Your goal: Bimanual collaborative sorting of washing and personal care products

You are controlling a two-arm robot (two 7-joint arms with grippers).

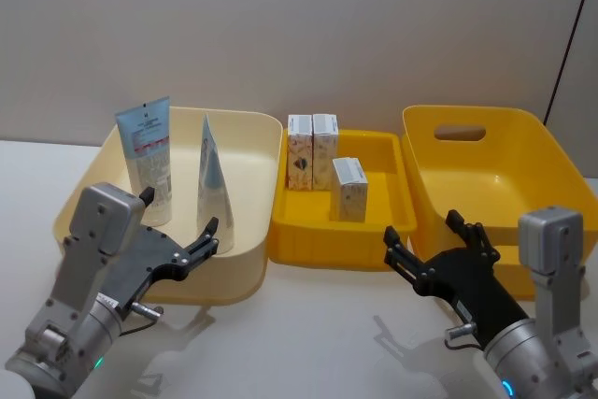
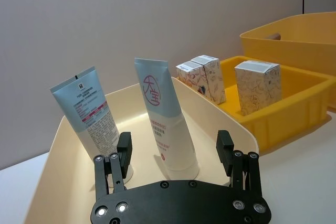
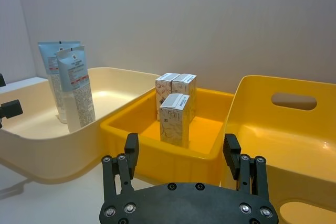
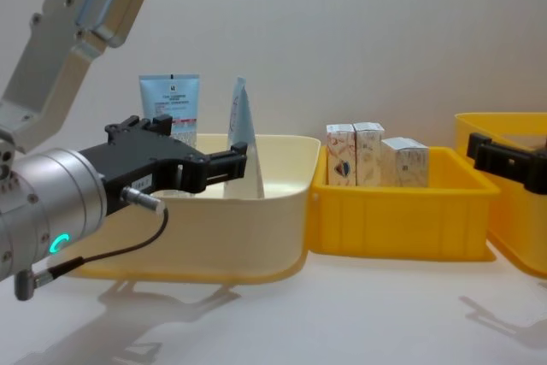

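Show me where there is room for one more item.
The big yellow bin looks bare. The cream bin is free right of its two tubes. The middle tray is crowded around three cartons, free front left. Left gripper and right gripper hover in front.

At the left of the head view we see a cream plastic bin (image 1: 245, 263). In it, a light blue and white soft tube (image 1: 148, 161) shows a red band and fine dark print, and a second pale blue soft tube (image 2: 165, 127) bears a pink ring logo. At centre, a bright yellow shallow plastic tray (image 1: 318, 251) frames small white cardboard cartons (image 1: 349, 195) with faint doodle patterns and greyish tops. At right we see a deeper yellow plastic bin (image 1: 422, 151).
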